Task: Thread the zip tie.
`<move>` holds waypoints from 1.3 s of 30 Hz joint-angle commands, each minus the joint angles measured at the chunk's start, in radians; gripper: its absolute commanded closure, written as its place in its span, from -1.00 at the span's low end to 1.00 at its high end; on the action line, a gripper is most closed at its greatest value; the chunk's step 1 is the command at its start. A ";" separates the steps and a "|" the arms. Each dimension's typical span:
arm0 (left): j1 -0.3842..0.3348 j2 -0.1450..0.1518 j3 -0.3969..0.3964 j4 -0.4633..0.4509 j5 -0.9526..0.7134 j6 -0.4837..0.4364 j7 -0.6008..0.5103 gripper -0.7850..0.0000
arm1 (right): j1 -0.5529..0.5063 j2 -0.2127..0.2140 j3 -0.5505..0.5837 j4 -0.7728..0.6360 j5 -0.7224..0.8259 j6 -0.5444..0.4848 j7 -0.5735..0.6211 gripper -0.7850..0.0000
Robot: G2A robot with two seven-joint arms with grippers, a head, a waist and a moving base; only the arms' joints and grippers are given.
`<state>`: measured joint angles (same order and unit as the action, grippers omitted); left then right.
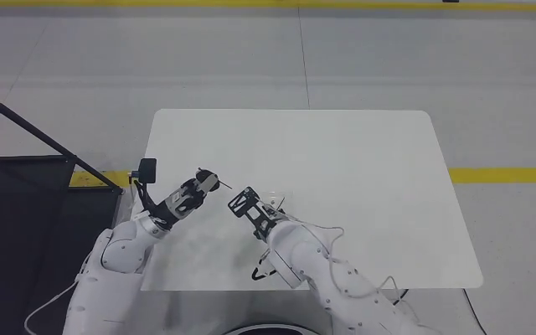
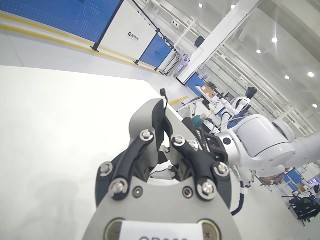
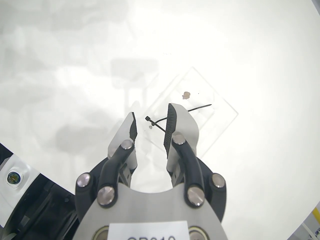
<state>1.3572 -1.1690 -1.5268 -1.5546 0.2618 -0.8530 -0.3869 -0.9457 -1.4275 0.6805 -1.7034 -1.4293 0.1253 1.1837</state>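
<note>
The left gripper [image 2: 163, 118] is clamped on a black zip tie [image 2: 163, 95]. The strap runs up between the dark pads and its small square head sticks out past the fingertips. In the top view this gripper [image 1: 203, 180] sits left of centre over the white table [image 1: 352, 167], near its left edge. Just to its right, the right gripper [image 1: 243, 199] has its jaws spread apart [image 3: 152, 111] and holds nothing. Beyond its fingers a second zip tie [image 3: 147, 118] lies curved on a clear plastic sheet [image 3: 215, 101]. Part of its strap is hidden behind one finger. A small brownish speck [image 3: 186, 95] sits on the sheet nearby.
</note>
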 commanded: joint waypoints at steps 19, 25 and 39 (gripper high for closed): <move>-0.004 0.013 0.004 0.010 -0.009 -0.003 0.014 1.00 | 0.026 -0.044 0.008 0.074 -0.009 -0.015 0.012 0.57; -0.005 0.016 0.007 0.011 -0.007 0.001 0.025 1.00 | 0.019 -0.052 0.017 0.076 -0.021 -0.018 0.011 0.79; -0.009 0.023 0.015 0.012 -0.009 0.002 0.030 1.00 | -0.058 -0.054 0.056 -0.024 -0.167 0.027 -0.051 1.00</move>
<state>1.3488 -1.1465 -1.5125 -1.5424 0.2529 -0.8505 -0.3557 -0.9893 -1.4832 0.7306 -1.7070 -1.5716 0.1436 1.1509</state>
